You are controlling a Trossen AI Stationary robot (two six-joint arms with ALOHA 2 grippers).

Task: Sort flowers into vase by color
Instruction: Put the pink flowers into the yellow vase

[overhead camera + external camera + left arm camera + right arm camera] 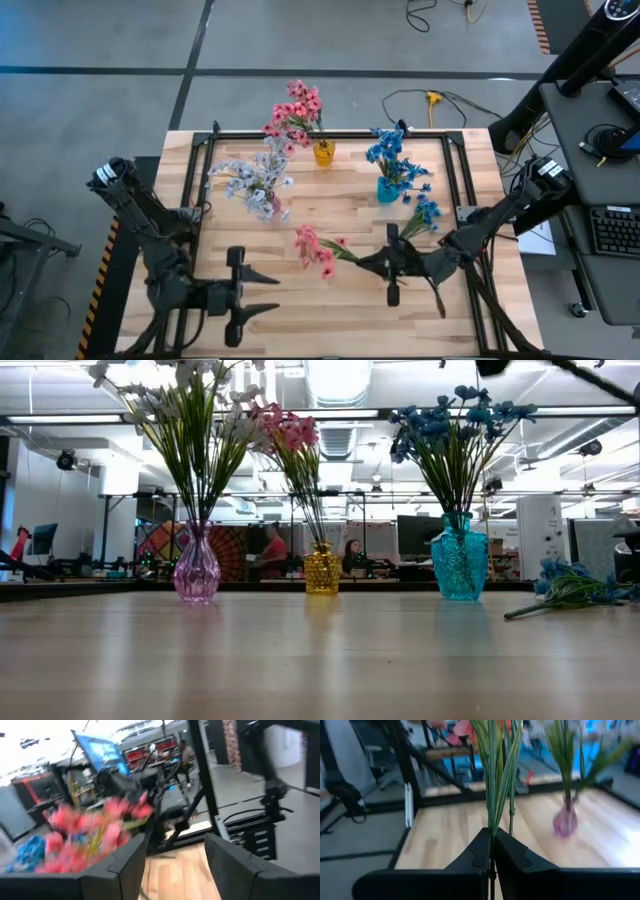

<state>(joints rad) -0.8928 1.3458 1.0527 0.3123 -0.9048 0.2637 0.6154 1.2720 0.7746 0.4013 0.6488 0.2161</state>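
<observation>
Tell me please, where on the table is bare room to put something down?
Bare wood lies in front of the purple vase, between the left gripper and the pink flowers held by the right gripper. Crowded: the back edge, with the yellow vase and teal vase, and a loose blue sprig beside it.

Pink sprig [318, 250] hangs by its stem, pinched in the right gripper [382, 262]. Blue sprig [424, 215] lies flat on the wood, near the teal vase [388, 189]. The other flowers stand upright in vases.
</observation>
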